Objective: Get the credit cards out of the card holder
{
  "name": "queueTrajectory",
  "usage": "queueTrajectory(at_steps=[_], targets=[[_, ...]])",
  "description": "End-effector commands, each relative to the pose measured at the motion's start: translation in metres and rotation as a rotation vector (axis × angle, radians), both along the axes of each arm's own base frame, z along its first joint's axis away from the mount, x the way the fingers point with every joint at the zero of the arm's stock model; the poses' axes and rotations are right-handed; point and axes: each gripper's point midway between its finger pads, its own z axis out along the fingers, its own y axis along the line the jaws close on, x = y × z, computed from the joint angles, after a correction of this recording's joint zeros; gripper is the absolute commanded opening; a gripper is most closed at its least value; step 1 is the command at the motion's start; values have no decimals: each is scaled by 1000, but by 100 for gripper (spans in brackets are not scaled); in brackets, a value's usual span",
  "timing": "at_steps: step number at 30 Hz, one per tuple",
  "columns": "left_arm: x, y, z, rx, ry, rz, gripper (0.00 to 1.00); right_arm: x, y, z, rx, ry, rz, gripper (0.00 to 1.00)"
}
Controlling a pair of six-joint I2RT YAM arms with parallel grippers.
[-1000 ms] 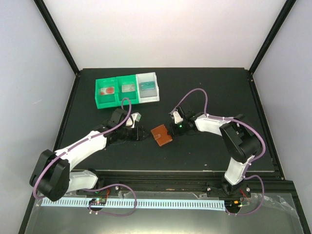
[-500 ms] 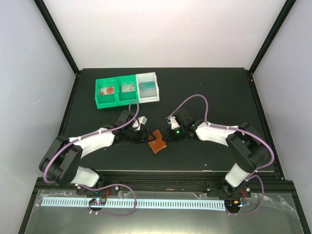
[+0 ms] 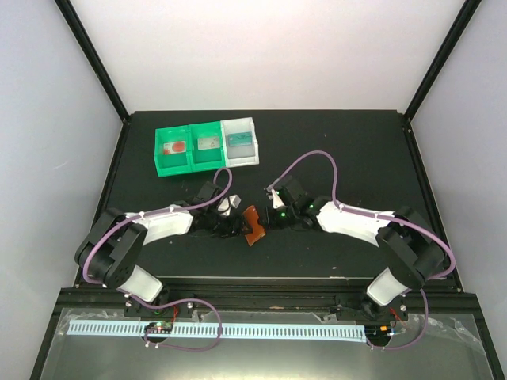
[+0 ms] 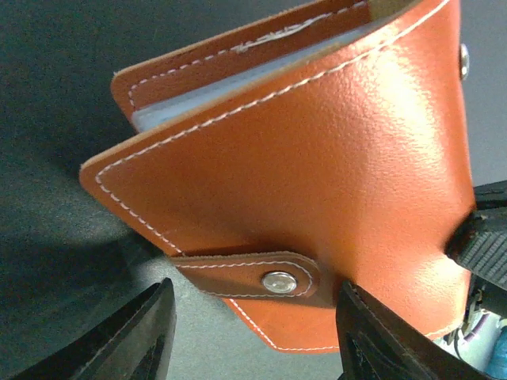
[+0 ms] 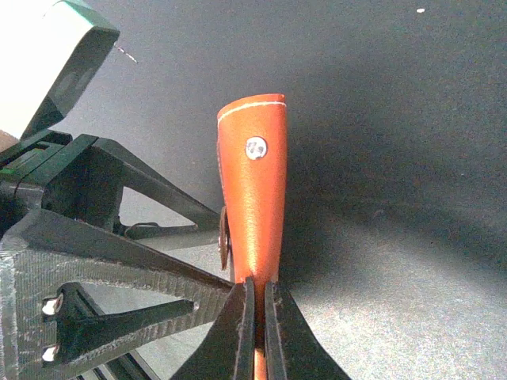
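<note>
Count: 1 card holder [image 3: 252, 225], 2 hands, 3 bins in a row: 2 green bins [image 3: 190, 148] and 1 white bin [image 3: 240, 142] at the far left of the tabletop [image 3: 341, 150].

Card holder: orange-brown, leather-like, with pale stitching along its edges. It is held up on edge near mid-tabletop, in front of the bins and between the two hands. Strap [image 4: 245, 273] across its cover. 2 metal snap studs: one on the strap [image 4: 279, 281], one near the far corner [image 4: 463, 59]. A pale blue layer [image 4: 238, 83] shows between the covers; I cannot tell whether it is pocket or credit cards, so the cards cannot be counted.

Right hand [image 5: 255, 317]: closed, pinching the holder's right edge.

Left hand [image 4: 253, 340]: fingers apart, either side of the strap; contact cannot be told.
</note>
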Motion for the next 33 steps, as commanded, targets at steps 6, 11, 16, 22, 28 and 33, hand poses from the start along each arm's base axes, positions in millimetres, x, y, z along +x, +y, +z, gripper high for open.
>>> queueTrajectory(at_steps=[6, 11, 16, 22, 28, 33], targets=[[11, 3, -4, 79, -39, -11, 53, -1, 19, 31, 90, -61, 26, 1], [13, 6, -7, 99, -45, -4, 49, -2, 21, 32, 99, -58, 36, 1], [15, 6, -4, 94, -58, 1, 47, -6, 22, 29, 91, -48, 50, 1], [15, -2, -1, 48, -44, -9, 47, -8, 23, 24, 79, -42, 51, 1], [15, -1, -6, 65, -34, -4, 45, -8, 24, 26, 79, -47, 53, 1], [19, 7, -4, 108, -68, 14, 37, -8, 21, 24, 62, -51, 49, 1]])
